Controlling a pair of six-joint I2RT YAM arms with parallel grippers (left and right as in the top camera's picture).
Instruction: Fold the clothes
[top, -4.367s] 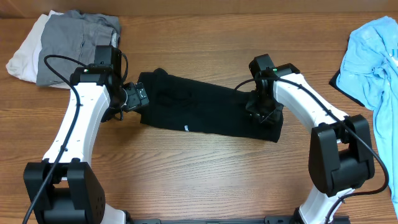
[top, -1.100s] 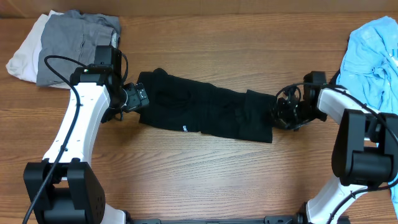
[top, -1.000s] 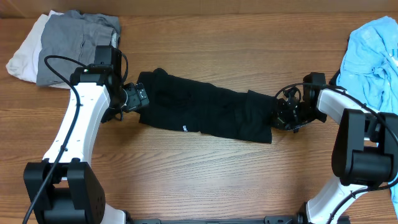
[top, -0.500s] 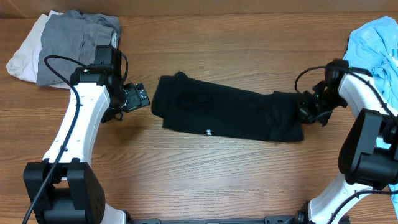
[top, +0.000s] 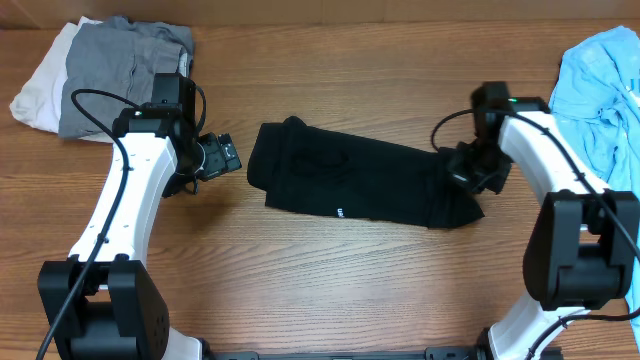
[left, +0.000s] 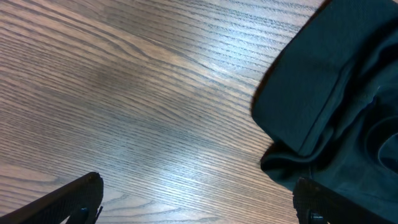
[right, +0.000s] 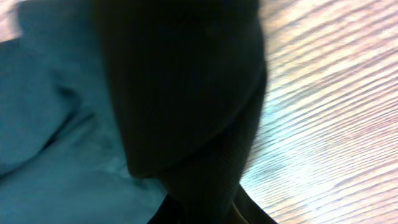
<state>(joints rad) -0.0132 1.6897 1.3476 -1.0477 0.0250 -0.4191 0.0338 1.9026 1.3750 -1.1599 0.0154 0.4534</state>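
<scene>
The black shirt (top: 350, 180) lies as a long folded strip across the middle of the table, its small white logo (top: 341, 211) near the front edge. My right gripper (top: 468, 172) is shut on the shirt's right end; in the right wrist view dark cloth (right: 186, 112) fills the jaws. My left gripper (top: 226, 157) is open and empty just left of the shirt's left end, which shows in the left wrist view (left: 336, 112) at the upper right, apart from the fingers (left: 199, 205).
A grey garment (top: 125, 70) on a white one (top: 40, 85) lies at the back left. A crumpled light blue garment (top: 600, 90) lies at the back right, close to my right arm. Bare wood lies in front of the shirt.
The shirt has been dragged to the right, away from my left gripper, which stayed open and put. My right gripper took hold of the right end, then swung back left a little.
</scene>
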